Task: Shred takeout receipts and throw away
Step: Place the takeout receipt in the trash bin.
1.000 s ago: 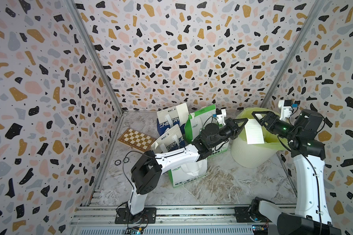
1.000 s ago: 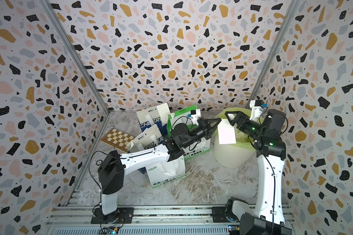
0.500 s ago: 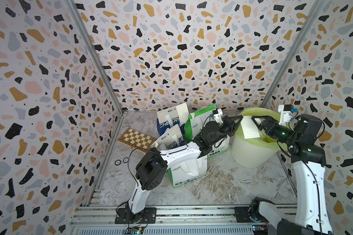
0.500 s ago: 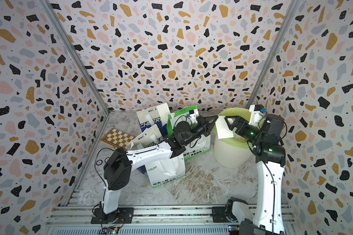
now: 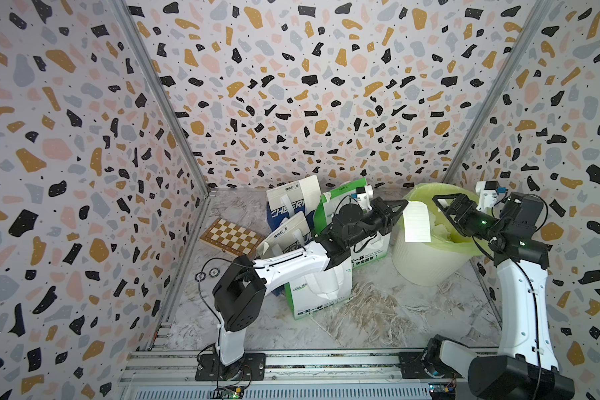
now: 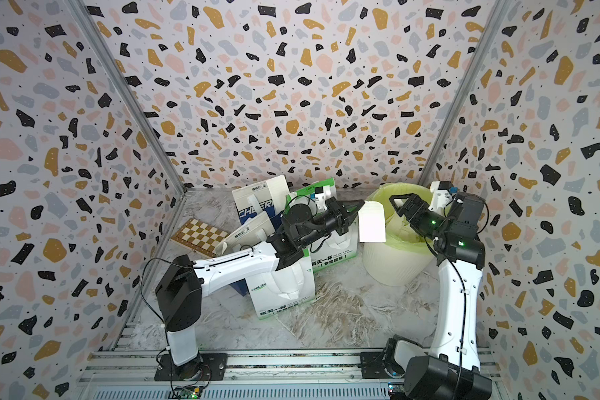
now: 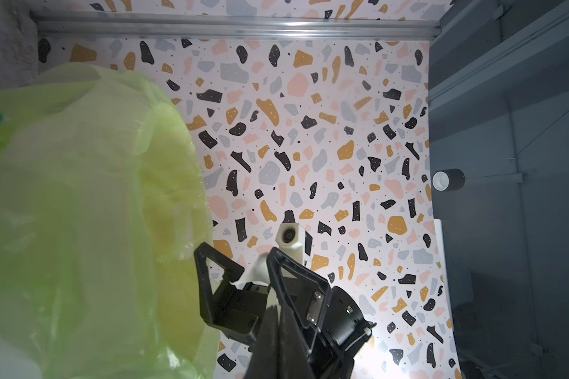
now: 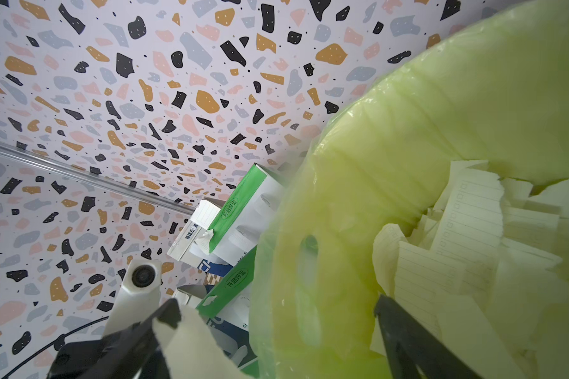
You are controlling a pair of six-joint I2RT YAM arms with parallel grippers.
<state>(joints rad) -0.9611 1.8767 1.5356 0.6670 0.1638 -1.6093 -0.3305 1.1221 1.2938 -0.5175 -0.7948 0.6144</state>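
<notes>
Top views: L fingers point(image 5: 390, 212) pinch top edge of receipt point(image 5: 417, 221); slip hangs against near rim of bin point(image 5: 426, 266), off the surface. R fingers point(image 5: 458, 207) spread wide over bin mouth, clear of slip. L wrist: R fingers spread, beside green liner point(image 7: 79, 197). R wrist: torn pieces point(image 8: 457, 236) lie inside liner; receipt just outside it.

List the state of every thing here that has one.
left gripper, shut on the receipt's upper edge
right gripper, open, over the bin
receipt, hanging by the bin's rim
bin, upright, lined, holding torn pieces
paper bags, standing upright
</notes>
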